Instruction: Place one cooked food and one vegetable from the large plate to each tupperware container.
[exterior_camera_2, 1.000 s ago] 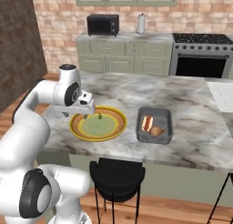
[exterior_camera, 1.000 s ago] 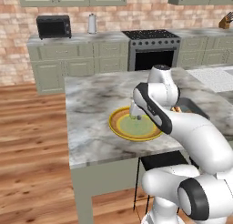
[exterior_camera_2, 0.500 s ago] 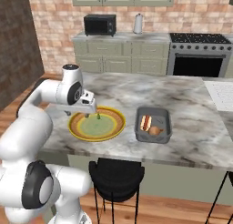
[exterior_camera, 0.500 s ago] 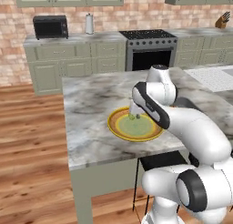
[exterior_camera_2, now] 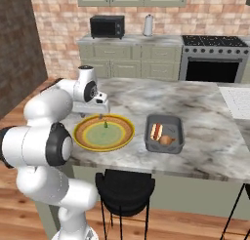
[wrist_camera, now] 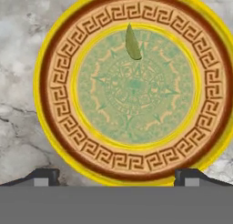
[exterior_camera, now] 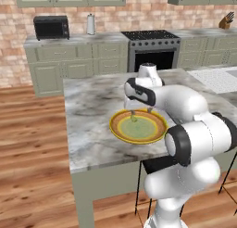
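gripper: we see the tips spread wide apart, nothing between them; it hangs over the large plate, aimed down at it
large plate: sits near the front edge of the marble counter, toward the left end in the right base view; a bit left of the grey tray
plate contents: one small green veg piece on the pale green centre, toward the plate's rim side away from the fingertips in the hand view; we see no other food on the plate
grey tupperware: just beside the plate, not touching; holds a hot dog and a round brownish item; looks filled w/ its pair, we judge
2nd container: can't place it in these views
step in hand: we judge it's the reach for the green piece, pre-grasp; not yet in contact
next move: we'd shift the hand so the piece lies between the fingers, descend, close gently; piece is thin & small, so alignment matters
risk: fingers may skid on the plate or nudge the piece aside
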Motion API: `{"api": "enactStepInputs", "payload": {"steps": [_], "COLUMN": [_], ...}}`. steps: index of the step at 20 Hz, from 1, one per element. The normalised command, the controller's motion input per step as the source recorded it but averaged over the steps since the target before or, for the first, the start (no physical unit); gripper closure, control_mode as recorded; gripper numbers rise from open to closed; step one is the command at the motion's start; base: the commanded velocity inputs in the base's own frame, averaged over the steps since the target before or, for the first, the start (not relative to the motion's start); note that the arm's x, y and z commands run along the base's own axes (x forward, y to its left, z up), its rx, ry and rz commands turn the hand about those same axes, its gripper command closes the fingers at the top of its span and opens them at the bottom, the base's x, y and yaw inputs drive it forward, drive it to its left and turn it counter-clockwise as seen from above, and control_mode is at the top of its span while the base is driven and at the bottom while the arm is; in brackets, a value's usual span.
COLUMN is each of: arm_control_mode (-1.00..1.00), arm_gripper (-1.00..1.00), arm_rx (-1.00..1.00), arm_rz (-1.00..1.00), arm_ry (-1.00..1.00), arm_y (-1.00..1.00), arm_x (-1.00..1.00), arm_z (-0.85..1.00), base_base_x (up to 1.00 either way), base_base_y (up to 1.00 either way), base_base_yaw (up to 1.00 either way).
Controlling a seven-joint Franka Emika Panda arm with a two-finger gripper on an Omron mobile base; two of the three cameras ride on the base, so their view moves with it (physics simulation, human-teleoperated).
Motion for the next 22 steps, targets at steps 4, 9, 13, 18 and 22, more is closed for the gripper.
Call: {"api": "enactStepInputs", "payload": {"steps": [4, 9, 13, 18, 22], "arm_control_mode": [-1.0, -1.0, -1.0, -1.0, -1.0], "arm_gripper": [-1.0, -1.0, -1.0, -1.0, -1.0], "arm_rx": [-0.05, -0.01, 0.0, 0.0, 0.0], "arm_rz": [0.0, 0.02, 0.04, 0.01, 0.0], "arm_ry": [0.01, -0.01, 0.0, 0.0, 0.0], "arm_y": [-0.03, -0.04, -0.08, -0.06, 0.0], "arm_x": [0.85, 0.39, 0.25, 0.38, 0.4], "arm_z": [-0.57, -0.59, -0.42, -0.22, -0.12], "base_base_x": [0.0, 0.0, 0.0, 0.0, 0.0], "base_base_y": [0.0, 0.0, 0.0, 0.0, 0.0], "base_base_yaw": [0.0, 0.0, 0.0, 0.0, 0.0]}}
